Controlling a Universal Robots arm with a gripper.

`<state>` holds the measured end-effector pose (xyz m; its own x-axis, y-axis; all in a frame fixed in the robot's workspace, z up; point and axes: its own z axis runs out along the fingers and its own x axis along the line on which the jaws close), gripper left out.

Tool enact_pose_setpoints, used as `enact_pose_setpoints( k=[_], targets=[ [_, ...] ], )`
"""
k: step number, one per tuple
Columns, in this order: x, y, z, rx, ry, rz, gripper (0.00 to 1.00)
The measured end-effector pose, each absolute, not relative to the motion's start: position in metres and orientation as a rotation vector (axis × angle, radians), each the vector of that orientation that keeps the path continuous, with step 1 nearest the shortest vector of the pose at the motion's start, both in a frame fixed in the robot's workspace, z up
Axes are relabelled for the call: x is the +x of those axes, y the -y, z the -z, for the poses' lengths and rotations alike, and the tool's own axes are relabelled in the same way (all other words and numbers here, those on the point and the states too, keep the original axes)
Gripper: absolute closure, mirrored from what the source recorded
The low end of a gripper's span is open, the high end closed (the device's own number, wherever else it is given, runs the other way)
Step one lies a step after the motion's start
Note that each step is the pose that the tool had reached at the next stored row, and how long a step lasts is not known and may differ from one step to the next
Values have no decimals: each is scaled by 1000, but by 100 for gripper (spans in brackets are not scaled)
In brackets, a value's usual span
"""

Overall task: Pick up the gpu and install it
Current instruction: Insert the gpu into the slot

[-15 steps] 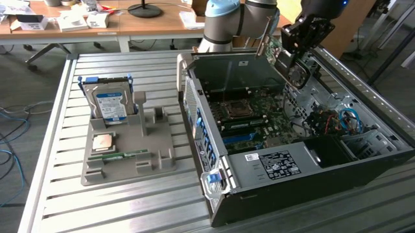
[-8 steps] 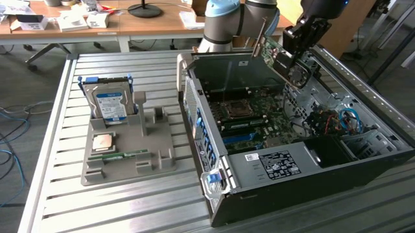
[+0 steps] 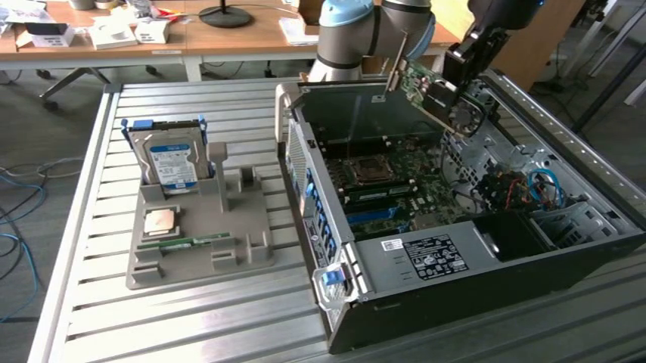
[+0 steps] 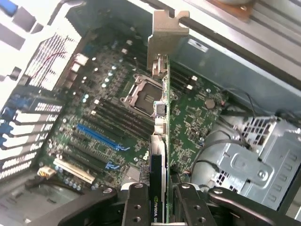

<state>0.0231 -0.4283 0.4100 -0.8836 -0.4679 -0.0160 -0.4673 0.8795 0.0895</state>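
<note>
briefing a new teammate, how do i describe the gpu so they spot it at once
Find the open black computer case on the slatted table. Over its far end the jaws grip the gpu, a thin green card tilted above the motherboard. Unlike the boxy hard drive and slim memory stick in the grey tray, it has a silver bracket.

Green gpu (image 3: 429, 89), silver bracket (image 4: 167, 35), blue-white labelled hard drive (image 3: 172, 162).

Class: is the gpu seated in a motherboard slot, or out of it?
Out. The gpu hangs above the motherboard, clamped between the jaws, its lower edge clear of the slots.
</note>
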Motion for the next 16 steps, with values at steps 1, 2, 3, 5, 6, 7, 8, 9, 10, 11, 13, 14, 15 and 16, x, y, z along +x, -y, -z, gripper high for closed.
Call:
enact_pose_setpoints(
  k=[1, 2, 3, 5, 6, 7, 8, 9, 10, 11, 13, 14, 15, 16],
  targets=[
    [23, 428, -410, 784, 3032, 142, 73],
    [23, 428, -410, 810, 3024, 142, 73],
    [23, 428, -410, 837, 3016, 142, 73],
    [23, 428, -410, 890, 2999, 142, 73],
    [23, 428, -410, 917, 2990, 141, 73],
    [23, 428, -410, 942, 2981, 141, 73],
    [23, 428, -410, 967, 2972, 141, 73],
    [23, 428, -410, 991, 2964, 141, 73],
    [23, 428, -410, 1014, 2955, 141, 73],
    [23, 428, -410, 1038, 2946, 140, 73],
    [23, 428, -410, 1084, 2928, 140, 73],
    [23, 428, -410, 1105, 2920, 140, 73],
    [23, 428, -410, 1124, 2912, 140, 73],
    [23, 428, -410, 1141, 2905, 139, 73]
  ],
)
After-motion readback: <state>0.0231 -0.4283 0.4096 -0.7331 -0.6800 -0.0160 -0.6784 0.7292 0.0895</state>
